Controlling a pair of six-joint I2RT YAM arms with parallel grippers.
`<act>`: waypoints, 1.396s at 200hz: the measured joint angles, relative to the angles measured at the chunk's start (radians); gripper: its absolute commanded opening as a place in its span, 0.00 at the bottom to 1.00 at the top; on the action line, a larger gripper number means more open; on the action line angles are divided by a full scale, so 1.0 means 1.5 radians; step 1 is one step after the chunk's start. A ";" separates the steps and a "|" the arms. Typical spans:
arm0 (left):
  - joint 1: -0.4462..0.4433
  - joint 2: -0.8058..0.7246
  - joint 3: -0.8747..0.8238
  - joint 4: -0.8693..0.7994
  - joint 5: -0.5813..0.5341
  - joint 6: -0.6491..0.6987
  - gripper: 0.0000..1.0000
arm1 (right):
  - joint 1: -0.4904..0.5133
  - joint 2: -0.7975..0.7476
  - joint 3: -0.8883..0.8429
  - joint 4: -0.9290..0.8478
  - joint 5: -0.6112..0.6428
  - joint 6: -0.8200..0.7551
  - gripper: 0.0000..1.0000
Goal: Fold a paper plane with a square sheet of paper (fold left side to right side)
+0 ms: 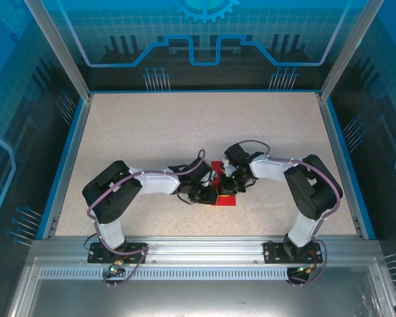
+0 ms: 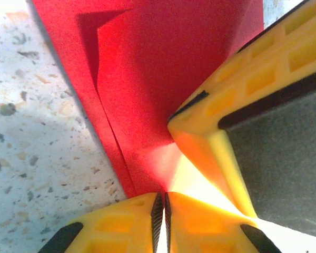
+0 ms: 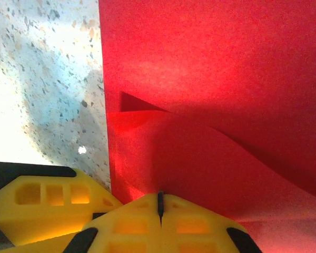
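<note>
Speckled counter (image 1: 152, 132) under the square sheet of paper (image 1: 226, 198) (bright red, layered, bulging), pinched by left fingers (image 2: 131, 221) and right fingers (image 3: 131, 224).

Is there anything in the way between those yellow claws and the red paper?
Nothing visible. The left gripper and the right gripper are both closed, with their tips right against the red paper, which lies on the speckled table.

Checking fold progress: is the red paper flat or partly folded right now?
Partly folded: the red paper has a flap raised and curving over the flat layer beneath.
</note>
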 measured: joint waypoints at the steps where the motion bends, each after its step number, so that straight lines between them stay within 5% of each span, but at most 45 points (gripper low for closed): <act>1: 0.000 0.000 0.000 0.000 0.000 0.000 0.15 | 0.000 0.000 0.000 0.000 0.000 0.000 0.05; 279: -0.002 0.002 0.003 -0.003 -0.002 0.000 0.15 | -0.180 0.000 0.031 -0.103 0.007 -0.110 0.07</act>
